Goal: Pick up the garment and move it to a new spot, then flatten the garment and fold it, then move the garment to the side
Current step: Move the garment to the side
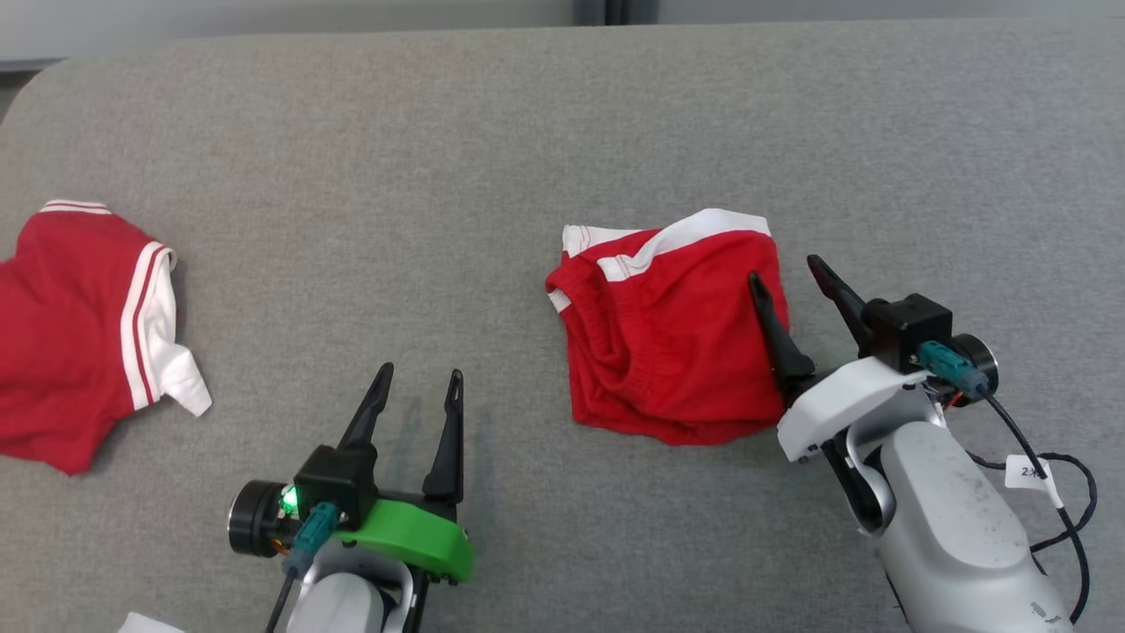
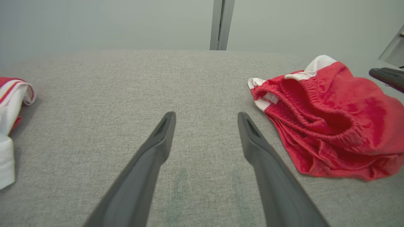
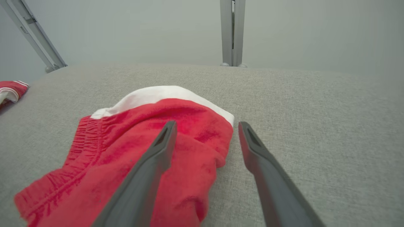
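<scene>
1. The left fingers [image 1: 444,440] are standing wide apart over the bare grey bench [image 1: 492,132], holding nothing.
2. The right fingers [image 1: 773,338] are also spreading wide, straddling the right edge of the red garment [image 1: 668,352]: one is over cloth, one over bench. I cannot tell whether they are touching it.
3. It is lying crumpled mid-bench, and a red-and-white garment [image 1: 79,334] is lying well apart at the left.

Tag [image 1: 1028,472]: small white slip fixed on the black cable [image 1: 1009,425] that runs from the wrist behind the right claw [image 1: 784,271], seen from the head. It carries a dark handwritten marking. First character reads "2"; what follows is too small and blurred to make out.
</scene>
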Controlling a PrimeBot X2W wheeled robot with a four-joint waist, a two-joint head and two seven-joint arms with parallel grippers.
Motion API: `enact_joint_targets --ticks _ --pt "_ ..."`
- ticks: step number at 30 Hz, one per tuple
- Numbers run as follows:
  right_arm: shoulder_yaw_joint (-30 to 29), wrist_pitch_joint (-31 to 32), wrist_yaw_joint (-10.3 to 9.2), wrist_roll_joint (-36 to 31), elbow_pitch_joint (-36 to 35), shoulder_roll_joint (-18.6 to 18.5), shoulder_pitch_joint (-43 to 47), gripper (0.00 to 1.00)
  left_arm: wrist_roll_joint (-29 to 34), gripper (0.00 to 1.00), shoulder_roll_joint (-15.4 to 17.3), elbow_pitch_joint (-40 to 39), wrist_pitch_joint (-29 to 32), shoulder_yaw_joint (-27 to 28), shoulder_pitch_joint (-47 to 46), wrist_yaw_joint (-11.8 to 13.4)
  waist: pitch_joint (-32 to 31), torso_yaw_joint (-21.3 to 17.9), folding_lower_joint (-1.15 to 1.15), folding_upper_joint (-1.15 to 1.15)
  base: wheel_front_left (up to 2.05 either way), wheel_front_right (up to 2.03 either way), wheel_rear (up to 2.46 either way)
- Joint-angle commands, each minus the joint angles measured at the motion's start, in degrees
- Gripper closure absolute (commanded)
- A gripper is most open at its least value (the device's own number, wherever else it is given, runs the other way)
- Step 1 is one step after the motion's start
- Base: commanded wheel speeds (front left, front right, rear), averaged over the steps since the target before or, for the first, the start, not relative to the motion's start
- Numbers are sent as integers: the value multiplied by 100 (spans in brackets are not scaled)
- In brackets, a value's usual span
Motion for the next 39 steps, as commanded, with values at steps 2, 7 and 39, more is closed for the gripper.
enact_joint_targets --ticks 2,7,39 --pt "-76 -24 -4 12 150 -23 -32 0 -45 0 21 -34 -3 -22 -155 -12 298 273 0 0 0 0 0" --pt "-138 -18 -5 189 607 -26 -92 0 -33 0 21 -37 -3 -14 -218 10 439 307 0 0 0 0 0" --pt "-47 -14 -6 967 678 -21 397 100 99 0 28 -210 -3 -793 -205 -392 -233 -2819 0 0 0 0 0"
